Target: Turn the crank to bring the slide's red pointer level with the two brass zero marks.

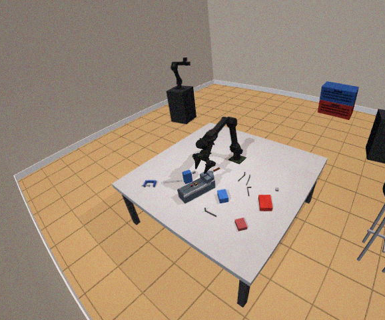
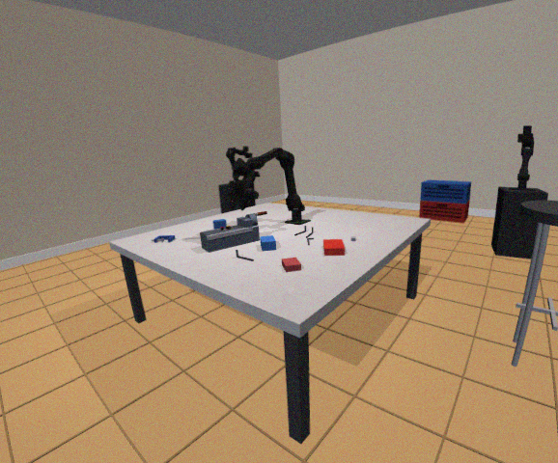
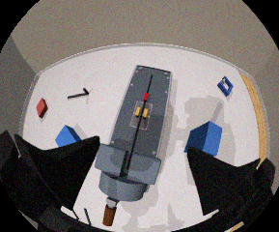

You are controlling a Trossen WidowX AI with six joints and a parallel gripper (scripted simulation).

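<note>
Jaws wide, empty, above grey boxy machine [image 3: 139,130]; brown cylindrical handle [image 3: 108,213].
</note>
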